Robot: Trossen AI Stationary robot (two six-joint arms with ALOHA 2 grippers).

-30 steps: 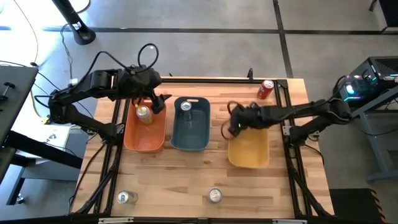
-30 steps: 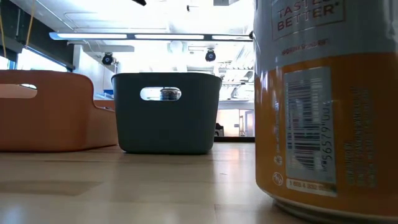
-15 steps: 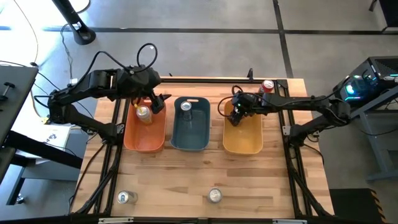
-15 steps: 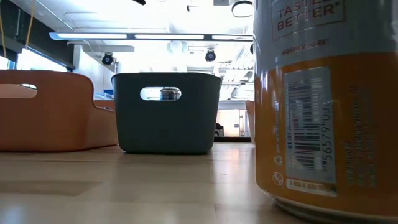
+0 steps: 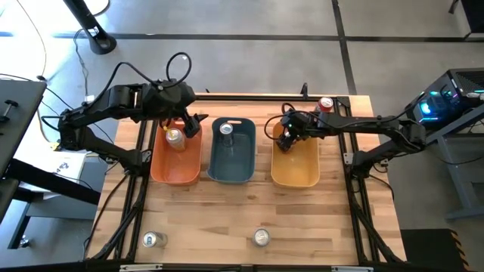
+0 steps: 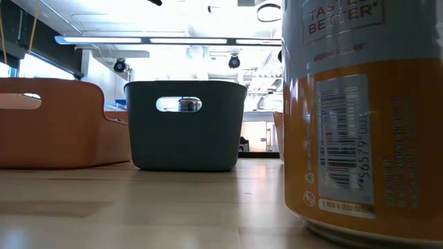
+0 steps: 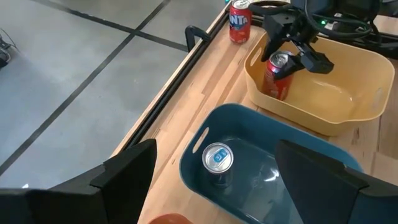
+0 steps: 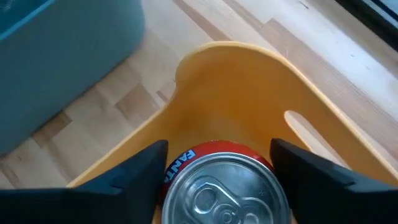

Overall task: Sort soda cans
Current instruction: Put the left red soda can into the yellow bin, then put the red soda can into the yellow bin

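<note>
**Jaws opening around red can, low inside yellow bin**

Right jaws opening either side of the red can (image 8: 221, 186), high on the body just under the rim. Can upright within the far end of the yellow bin (image 5: 302, 175); cannot tell whether touching the floor beneath.

Probably light: thin painted metal wall, smooth and slippery, easily dented if squeezed hard. Weight unknown, since not clear whether full or empty. Best taken across the straight cylinder wall, not by the tapered shoulder or the shiny ringed top with its pull tab. Round, so likely to roll if tipped.

Just beyond the right jaws, outside the bin wall: a second red can (image 5: 326, 104) upright on the pale planked wooden worktop (image 5: 204, 219). Beside them, toward the other arm: a blue-grey bin (image 5: 243, 168) of smooth moulded plastic with rounded corners and a handle slot, one silver-topped can (image 7: 217, 157) inside.

Left jaws spread wide, empty, above the orange bin (image 5: 178, 172), one can (image 5: 175, 137) standing beneath them. Well away from both, at the worktop's near edge: two more cans (image 5: 154, 239) (image 5: 261, 238).
</note>
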